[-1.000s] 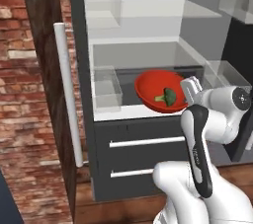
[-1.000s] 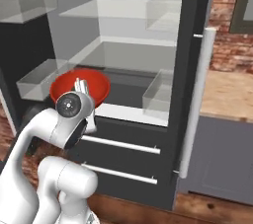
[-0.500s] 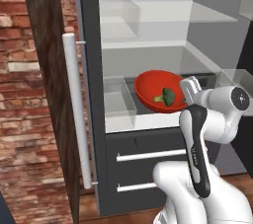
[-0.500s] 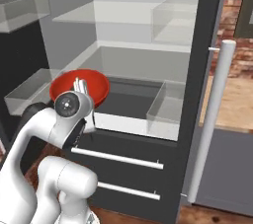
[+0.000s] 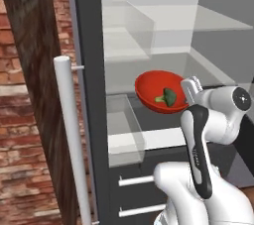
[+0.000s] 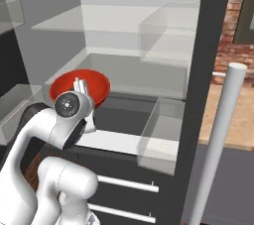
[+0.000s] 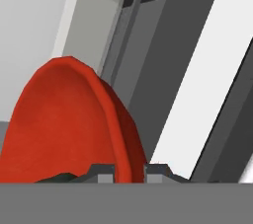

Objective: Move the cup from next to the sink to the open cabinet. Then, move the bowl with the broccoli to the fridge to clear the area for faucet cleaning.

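Left base view: broccoli [image 5: 167, 97] in bowl [image 5: 158, 90]; hand view: jaws pinching rim.

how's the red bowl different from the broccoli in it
The bowl is glossy red; the broccoli is dark green with a paler stem. The bowl is wide and shallow, far larger than the small single floret. The bowl's rim is pinched by the shut end effector; the broccoli lies loose inside, touched by neither finger. Both are carried together in front of the open fridge, the broccoli riding in the bowl.
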Motion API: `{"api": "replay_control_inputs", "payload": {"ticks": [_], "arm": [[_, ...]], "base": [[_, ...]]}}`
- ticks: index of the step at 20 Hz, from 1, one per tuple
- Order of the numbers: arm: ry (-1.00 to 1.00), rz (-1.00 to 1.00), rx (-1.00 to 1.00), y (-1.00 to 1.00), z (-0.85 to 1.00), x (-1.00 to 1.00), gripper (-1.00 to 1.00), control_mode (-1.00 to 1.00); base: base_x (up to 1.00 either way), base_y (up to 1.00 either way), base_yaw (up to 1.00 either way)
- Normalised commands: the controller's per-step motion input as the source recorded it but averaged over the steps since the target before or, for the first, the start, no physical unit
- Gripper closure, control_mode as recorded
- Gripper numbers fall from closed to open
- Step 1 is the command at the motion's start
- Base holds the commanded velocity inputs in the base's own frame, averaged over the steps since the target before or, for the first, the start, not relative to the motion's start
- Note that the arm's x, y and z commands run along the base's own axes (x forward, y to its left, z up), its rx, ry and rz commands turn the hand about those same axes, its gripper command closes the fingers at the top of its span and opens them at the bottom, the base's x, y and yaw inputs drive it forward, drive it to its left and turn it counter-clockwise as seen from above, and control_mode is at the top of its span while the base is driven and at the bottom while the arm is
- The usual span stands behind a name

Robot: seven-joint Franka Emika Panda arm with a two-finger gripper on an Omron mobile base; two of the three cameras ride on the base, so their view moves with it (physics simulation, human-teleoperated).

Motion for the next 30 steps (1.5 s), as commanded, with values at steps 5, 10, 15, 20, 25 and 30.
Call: {"api": "replay_control_inputs", "payload": {"ticks": [5,10,15,20,25,30], "arm": [[0.00,0.00,0.00,0.00,0.00,0.00,1.00,1.00],[-0.04,-0.01,0.01,-0.01,0.41,-0.23,1.00,-1.00],[-0.08,0.00,0.00,0.00,0.75,-0.07,1.00,-1.00],[0.05,0.00,0.00,0.03,0.04,0.23,1.00,-1.00],[0.25,-0.05,0.00,0.00,-0.04,1.00,1.00,-1.00],[0.18,-0.06,-0.02,0.00,-0.26,0.87,1.00,-1.00]], "base": [[0.37,0.00,-0.13],[0.00,0.00,-0.01],[0.00,0.00,0.00],[0.00,0.00,0.00],[0.00,0.00,0.00],[0.00,0.00,0.00]]}}
